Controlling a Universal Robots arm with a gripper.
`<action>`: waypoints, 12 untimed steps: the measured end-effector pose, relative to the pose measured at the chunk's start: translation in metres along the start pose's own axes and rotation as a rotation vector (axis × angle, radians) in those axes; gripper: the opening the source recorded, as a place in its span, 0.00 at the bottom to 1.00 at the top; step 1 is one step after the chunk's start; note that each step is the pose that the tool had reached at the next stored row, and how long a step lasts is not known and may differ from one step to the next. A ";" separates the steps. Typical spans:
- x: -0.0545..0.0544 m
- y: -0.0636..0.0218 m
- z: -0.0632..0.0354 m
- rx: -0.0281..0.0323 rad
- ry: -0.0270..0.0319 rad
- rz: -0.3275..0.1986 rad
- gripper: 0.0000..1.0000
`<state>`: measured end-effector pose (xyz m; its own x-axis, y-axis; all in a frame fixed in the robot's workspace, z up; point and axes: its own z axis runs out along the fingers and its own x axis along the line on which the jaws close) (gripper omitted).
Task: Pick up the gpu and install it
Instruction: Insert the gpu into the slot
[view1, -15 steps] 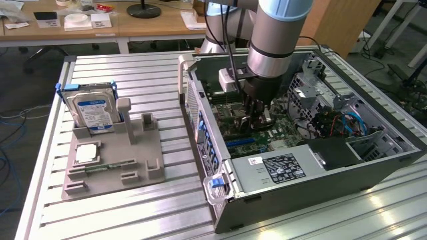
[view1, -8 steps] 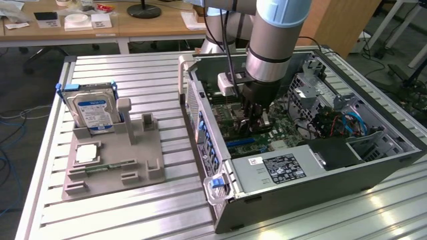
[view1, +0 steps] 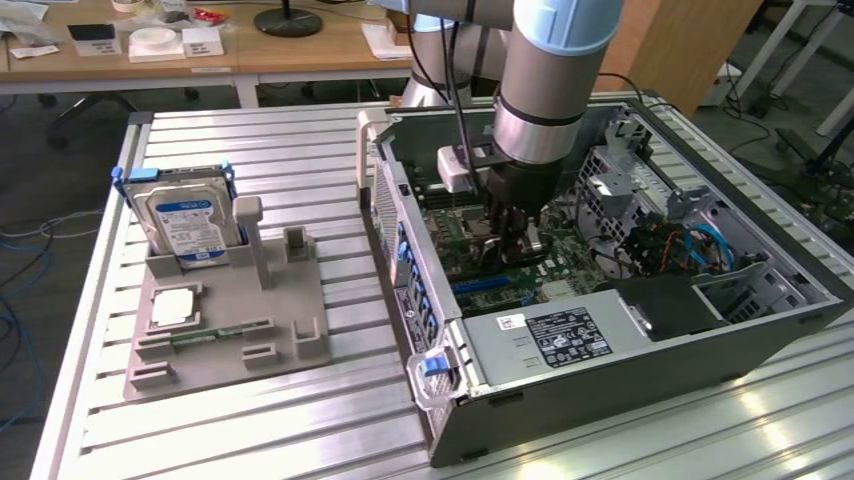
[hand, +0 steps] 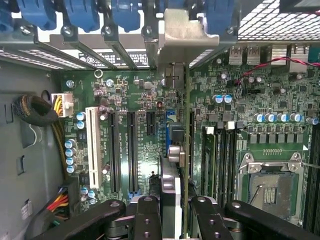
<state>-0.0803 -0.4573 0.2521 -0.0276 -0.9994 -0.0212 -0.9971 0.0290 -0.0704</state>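
Note:
The gpu (hand: 185, 150) is a thin dark card seen edge-on, with its silver metal bracket (hand: 182, 35) up against the case's rear slot openings. My gripper (hand: 176, 220) is shut on it, one black finger (hand: 149, 220) on each side of the card. The card stands upright over the green motherboard (hand: 135, 90), along a blue slot (hand: 169, 131). Whether it sits in the slot I cannot tell. In the exterior view my gripper (view1: 514, 238) reaches down inside the open computer case (view1: 641, 390).
A grey holder (view1: 227, 330) on the slatted table at the exterior view's left carries a silver hard drive (view1: 187, 220) and a small silver chip (view1: 174, 308). In the case are a power supply (view1: 567, 335), a CPU socket (hand: 272, 187), black slots (hand: 132, 150) and blue clips (hand: 85, 12).

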 end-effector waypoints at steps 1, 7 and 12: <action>0.000 0.0000 0.0000 0.0012 0.0001 0.000 0.28; 0.004 0.0000 0.0000 0.0025 0.0001 0.000 0.28; 0.004 0.0012 0.0006 0.0051 -0.0002 -0.001 0.28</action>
<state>-0.0816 -0.4615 0.2513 -0.0270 -0.9994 -0.0213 -0.9967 0.0286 -0.0755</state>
